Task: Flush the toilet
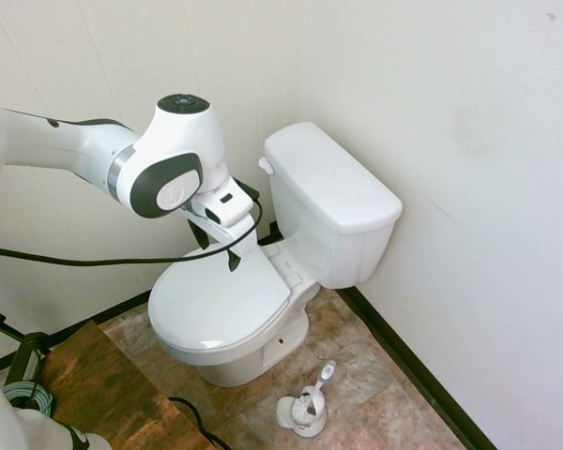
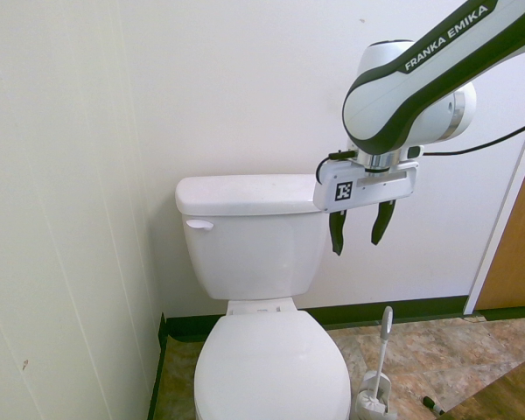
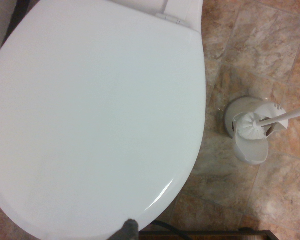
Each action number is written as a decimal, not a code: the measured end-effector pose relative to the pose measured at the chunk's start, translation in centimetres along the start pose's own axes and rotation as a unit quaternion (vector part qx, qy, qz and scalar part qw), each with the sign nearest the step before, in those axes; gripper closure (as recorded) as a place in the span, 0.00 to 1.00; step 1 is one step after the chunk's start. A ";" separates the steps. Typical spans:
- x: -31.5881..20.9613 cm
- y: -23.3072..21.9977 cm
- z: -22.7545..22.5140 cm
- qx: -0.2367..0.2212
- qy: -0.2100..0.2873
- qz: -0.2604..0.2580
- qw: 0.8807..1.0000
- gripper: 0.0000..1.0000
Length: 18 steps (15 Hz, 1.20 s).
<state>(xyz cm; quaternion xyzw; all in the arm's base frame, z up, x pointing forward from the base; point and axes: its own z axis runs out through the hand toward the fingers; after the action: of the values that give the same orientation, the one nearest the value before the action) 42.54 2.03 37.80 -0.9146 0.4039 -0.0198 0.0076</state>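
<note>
In a white-walled corner, on stone-pattern tile floor [image 1: 375,366]: one toilet [image 1: 263,281], white ceramic, tank [image 2: 249,232] backed against the wall, flat tank lid on, seat lid [image 3: 90,115] closed. Flush lever [image 2: 199,225], small and white, on the tank front, at the upper corner nearest the side wall. One gripper [image 2: 360,229], above the seat lid and in front of the tank, clear of both; fingers [image 2: 336,234] dark, pointing down, parted by a moderate gap, nothing held. Gripper well apart from the lever. One toilet brush [image 1: 317,384] in its white holder [image 3: 247,132], on the floor just beside the bowl.
</note>
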 end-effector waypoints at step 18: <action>2.1 -28.1 1.8 0.155 0.045 0.039 0.986 0.00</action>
<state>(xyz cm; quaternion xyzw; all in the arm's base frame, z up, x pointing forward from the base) 64.78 19.35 36.93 -0.8842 0.4310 -0.1230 0.1314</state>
